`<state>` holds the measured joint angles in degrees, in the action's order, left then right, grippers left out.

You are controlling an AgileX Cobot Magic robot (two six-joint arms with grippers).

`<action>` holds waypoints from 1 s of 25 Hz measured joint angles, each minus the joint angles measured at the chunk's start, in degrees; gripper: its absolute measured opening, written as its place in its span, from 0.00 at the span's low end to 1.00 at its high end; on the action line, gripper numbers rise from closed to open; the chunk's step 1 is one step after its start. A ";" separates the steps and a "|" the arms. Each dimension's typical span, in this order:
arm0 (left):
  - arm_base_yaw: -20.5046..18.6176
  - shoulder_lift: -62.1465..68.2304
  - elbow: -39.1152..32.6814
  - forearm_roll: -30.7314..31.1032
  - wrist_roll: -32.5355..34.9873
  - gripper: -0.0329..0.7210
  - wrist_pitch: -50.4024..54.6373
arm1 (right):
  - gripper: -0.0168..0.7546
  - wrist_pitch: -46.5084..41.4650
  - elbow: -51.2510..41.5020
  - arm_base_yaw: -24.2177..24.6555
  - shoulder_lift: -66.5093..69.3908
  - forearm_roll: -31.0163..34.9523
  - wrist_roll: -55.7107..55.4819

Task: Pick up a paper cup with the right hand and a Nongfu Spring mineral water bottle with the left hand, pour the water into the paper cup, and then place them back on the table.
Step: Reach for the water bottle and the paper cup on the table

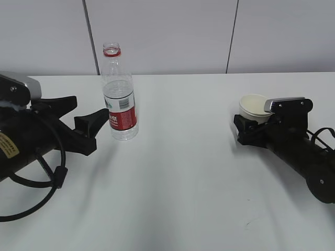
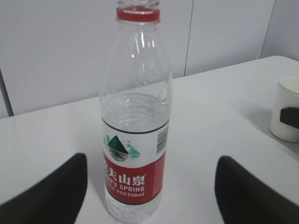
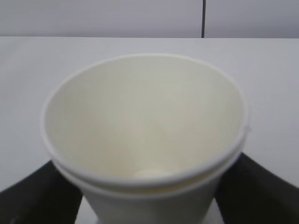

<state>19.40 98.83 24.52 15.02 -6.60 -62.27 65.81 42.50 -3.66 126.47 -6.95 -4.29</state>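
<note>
The bottle (image 1: pixel 119 94) stood upright on the worktop (image 1: pixel 183 172), uncapped, just beyond the left gripper's (image 1: pixel 86 117) spread fingers, ready for a side grasp. The right gripper (image 1: pixel 250 127) flanked the cup (image 1: pixel 254 107); whether it was clamped, I cannot tell.

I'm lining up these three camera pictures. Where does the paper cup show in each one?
Exterior view: the paper cup stands at right, partly behind the right hand.
Left wrist view: at the right edge, cut off, beyond the Nongfu Spring mineral water bottle.
Right wrist view: fills the centre, between two black fingers.
Shared landmark: the grey wall's vertical seam behind the table.
</note>
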 joint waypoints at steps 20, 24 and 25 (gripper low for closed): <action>0.00 1.63 0.56 -0.09 0.46 0.82 -0.15 | 0.68 0.00 0.00 0.00 0.00 -3.31 0.00; 0.00 6.26 3.02 -0.90 0.66 0.82 -1.57 | 0.68 0.00 0.00 0.00 0.00 -3.55 0.00; 0.00 7.46 3.63 -1.76 0.91 0.82 -2.14 | 0.68 0.00 0.00 0.00 0.00 -3.55 0.00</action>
<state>19.40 106.29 28.15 13.27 -5.69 -64.42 65.81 42.50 -3.66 126.47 -10.51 -4.29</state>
